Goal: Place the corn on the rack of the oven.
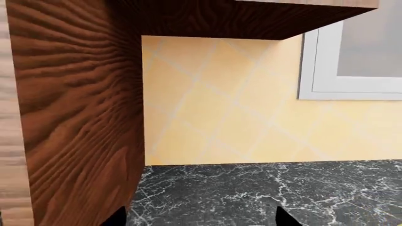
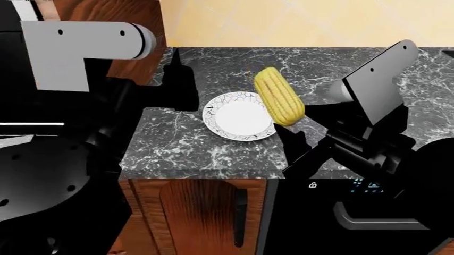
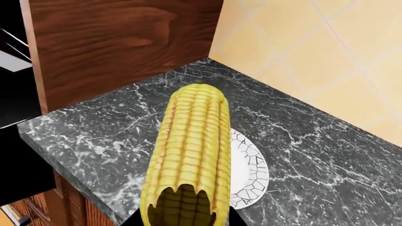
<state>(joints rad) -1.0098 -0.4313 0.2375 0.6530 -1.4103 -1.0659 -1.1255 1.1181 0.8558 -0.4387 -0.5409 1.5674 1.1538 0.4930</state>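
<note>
Head view had the right gripper (image 2: 289, 129) clamped on one end of the corn (image 2: 279, 95), with the cob lifted off the counter (image 2: 191, 146) and hanging over the right edge of the white plate (image 2: 234, 118), not touching it as far as I could tell. The right wrist view backed that up: corn (image 3: 191, 155) filled the middle of the picture, held at its near end, with the plate (image 3: 251, 172) peeking out underneath and the wooden cabinet (image 3: 119, 47) beyond. The left gripper (image 2: 177, 79) sat over the counter near the back left, well away from the corn; only two dark fingertips (image 1: 285, 217) showed at the edge of the left wrist view with nothing between them, so it looked open and empty. So I'd call this the carry step: pickup done, placing not started. The oven (image 2: 354, 212) was on the left, beyond the wooden cabinet side, only part of it showing. I couldn't see the rack at all, or whether the door was open. Next move probably needs the corn carried left toward the oven, still held up, and the door dealt with first if it's shut.
</note>
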